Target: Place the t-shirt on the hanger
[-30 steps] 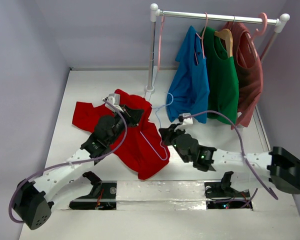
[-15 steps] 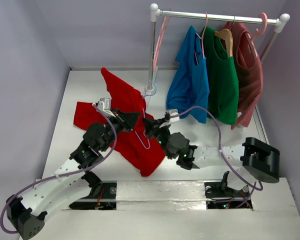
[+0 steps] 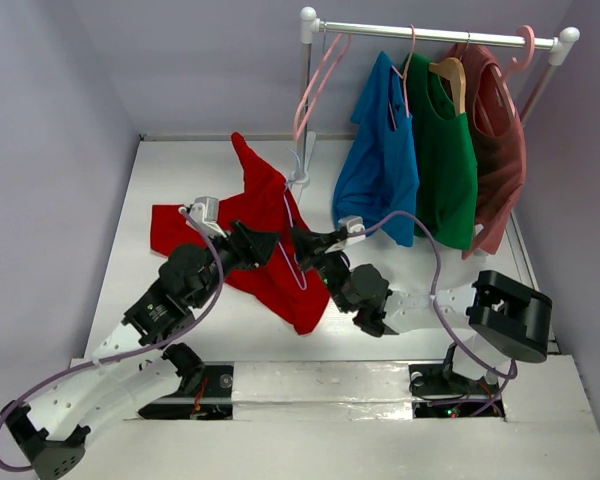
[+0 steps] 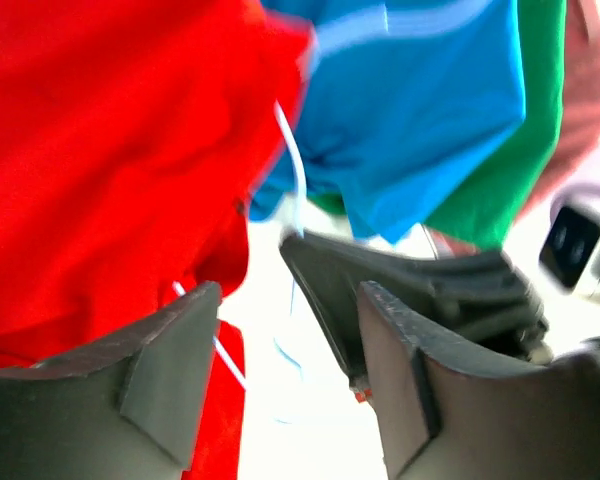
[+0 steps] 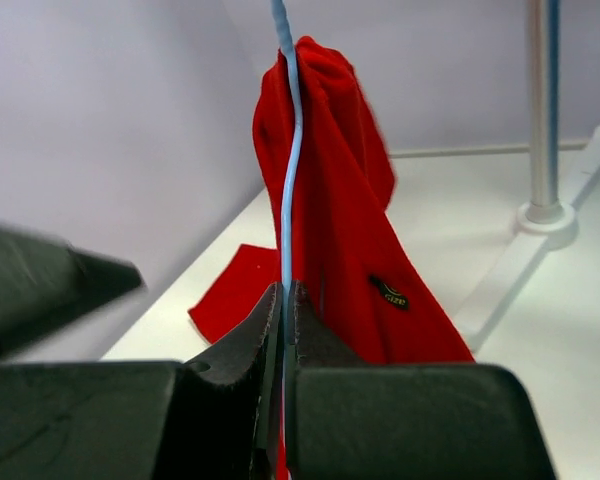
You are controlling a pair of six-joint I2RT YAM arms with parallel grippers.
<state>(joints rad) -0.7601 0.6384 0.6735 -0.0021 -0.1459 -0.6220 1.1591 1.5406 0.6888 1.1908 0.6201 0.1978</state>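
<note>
Jaws of the right gripper [image 5: 283, 292] are pinched flat on the thin wire of the light-blue hanger [image 5: 288, 180], which rises straight up from them. The red t-shirt [image 5: 340, 230] drapes over that wire just behind the grip, its lower part trailing onto the white table [image 5: 570, 330]. The left gripper [image 4: 288, 292], close beside, is parted and holds nothing, red fabric at its left finger. Beyond hang a blue shirt [image 4: 420, 110] and a green shirt [image 4: 520, 130].
</note>
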